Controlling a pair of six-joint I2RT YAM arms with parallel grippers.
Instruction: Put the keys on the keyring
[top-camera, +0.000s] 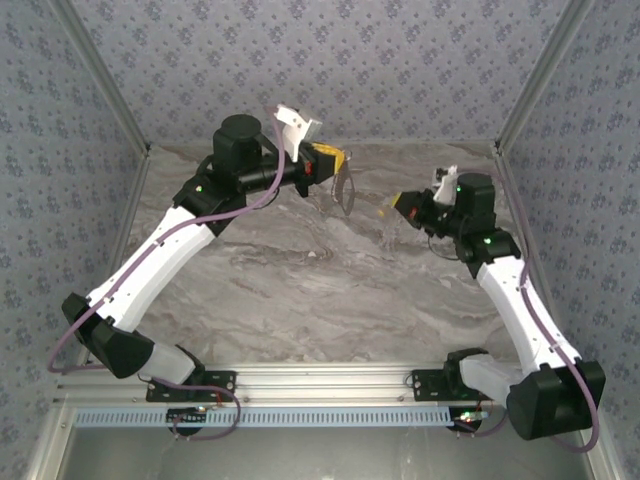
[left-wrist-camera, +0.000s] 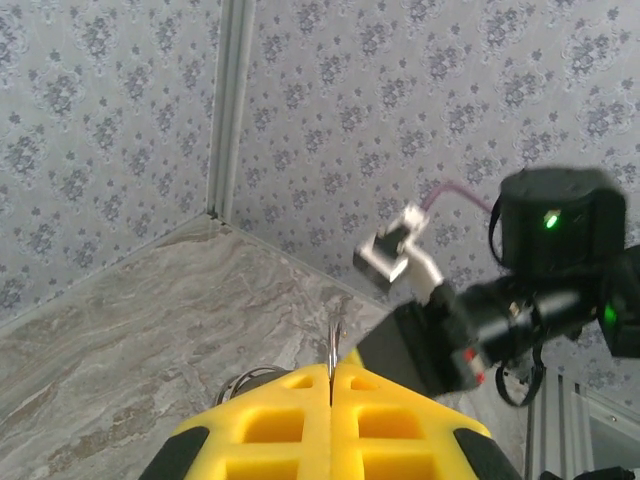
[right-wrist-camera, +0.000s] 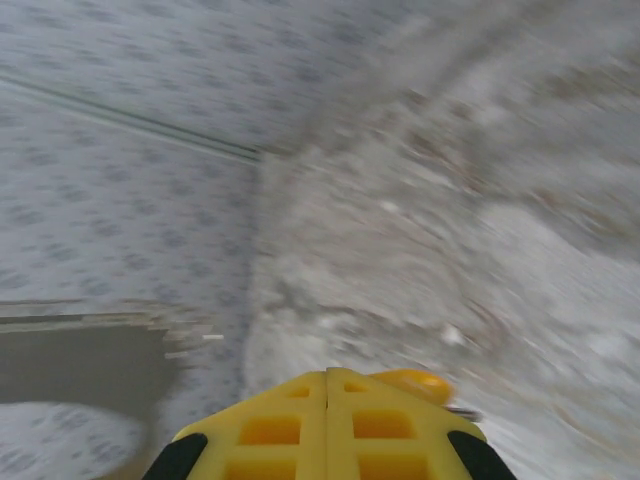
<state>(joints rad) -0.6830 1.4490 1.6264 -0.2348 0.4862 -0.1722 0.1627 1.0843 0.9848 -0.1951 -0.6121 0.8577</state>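
Yellow fingers (left-wrist-camera: 270, 430) clamped, left keyring (left-wrist-camera: 331, 348), right key (right-wrist-camera: 415, 383)

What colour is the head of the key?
The key head is yellow-orange, clearest in the right wrist view.

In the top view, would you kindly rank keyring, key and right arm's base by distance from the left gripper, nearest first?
1. Keyring, hanging from the left gripper.
2. Key, to its right, at the right gripper.
3. Right arm's base, near edge.

No readable text, labels, numbers or signs
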